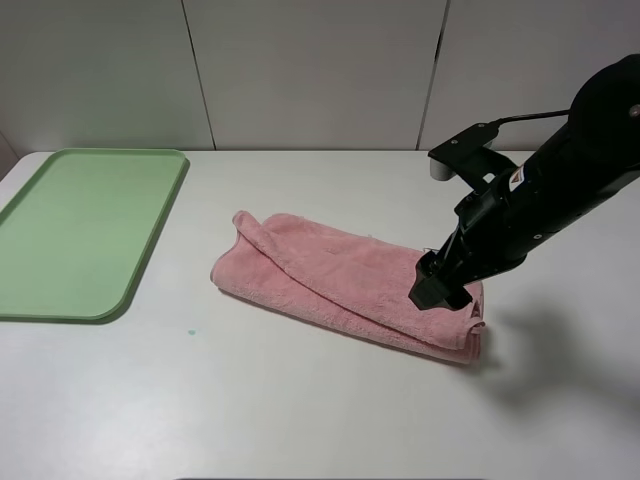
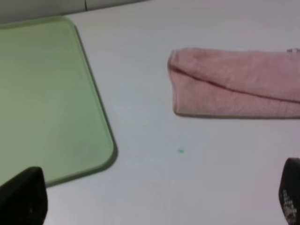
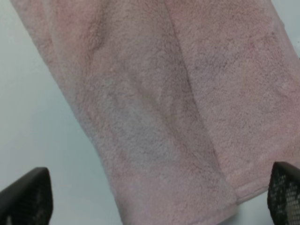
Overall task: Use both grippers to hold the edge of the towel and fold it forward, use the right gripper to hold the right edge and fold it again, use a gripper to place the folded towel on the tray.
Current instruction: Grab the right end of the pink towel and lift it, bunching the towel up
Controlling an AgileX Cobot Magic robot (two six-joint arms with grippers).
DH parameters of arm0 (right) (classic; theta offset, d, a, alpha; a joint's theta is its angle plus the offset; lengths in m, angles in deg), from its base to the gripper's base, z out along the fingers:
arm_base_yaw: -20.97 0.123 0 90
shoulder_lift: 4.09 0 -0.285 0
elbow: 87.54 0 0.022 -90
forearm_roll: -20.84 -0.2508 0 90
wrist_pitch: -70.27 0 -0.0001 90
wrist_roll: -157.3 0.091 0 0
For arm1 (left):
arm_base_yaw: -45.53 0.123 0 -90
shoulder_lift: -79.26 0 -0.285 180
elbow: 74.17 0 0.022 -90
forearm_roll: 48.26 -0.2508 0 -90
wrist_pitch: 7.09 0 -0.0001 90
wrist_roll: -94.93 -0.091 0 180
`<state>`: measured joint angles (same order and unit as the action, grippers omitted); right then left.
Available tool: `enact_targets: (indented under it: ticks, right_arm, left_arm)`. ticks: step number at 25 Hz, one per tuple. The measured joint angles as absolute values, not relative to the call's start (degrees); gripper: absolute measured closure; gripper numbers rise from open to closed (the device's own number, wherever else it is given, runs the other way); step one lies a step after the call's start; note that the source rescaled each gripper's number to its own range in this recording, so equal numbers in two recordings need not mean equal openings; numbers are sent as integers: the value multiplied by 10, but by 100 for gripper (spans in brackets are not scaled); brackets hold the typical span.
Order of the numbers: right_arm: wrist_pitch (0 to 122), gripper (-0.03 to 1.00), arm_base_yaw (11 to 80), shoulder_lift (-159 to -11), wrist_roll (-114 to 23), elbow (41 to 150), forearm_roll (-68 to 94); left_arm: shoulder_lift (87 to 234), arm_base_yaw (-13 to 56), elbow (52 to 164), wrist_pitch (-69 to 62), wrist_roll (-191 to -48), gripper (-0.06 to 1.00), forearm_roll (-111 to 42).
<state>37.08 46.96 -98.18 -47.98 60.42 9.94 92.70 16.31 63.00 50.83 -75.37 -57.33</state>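
Note:
A pink towel (image 1: 340, 280), folded once into a long strip, lies slantwise on the white table. My right gripper (image 1: 440, 290) hovers low over the towel's right end, near its right edge. In the right wrist view the gripper (image 3: 150, 197) is open, its dark fingertips (image 3: 26, 197) wide apart, with towel (image 3: 164, 108) filling the space between them and nothing held. My left gripper (image 2: 157, 197) is open and empty, away from the towel (image 2: 234, 82), and does not show in the exterior view. The green tray (image 1: 80, 230) is empty at the left.
The tray (image 2: 42, 93) lies left of the towel with a strip of bare table between them. A tiny green speck (image 1: 191, 332) marks the table in front of the towel. A white panelled wall stands behind the table.

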Motion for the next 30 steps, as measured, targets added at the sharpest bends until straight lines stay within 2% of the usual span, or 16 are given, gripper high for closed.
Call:
enact_targets:
  ticks: [8,27,30]
  right_arm:
    - [378,-3,470,-982,-480,604,86]
    - [385,-3,470,-982,-480,604,72]
    - [385,-3,470,-982,-480,604,72]
  left_arm:
    - [913,163,571,540,-761,-4,-551]
    - [913,164,569,540,-771,-4,-544]
    - [913,188,569,540,-771,-4,-544]
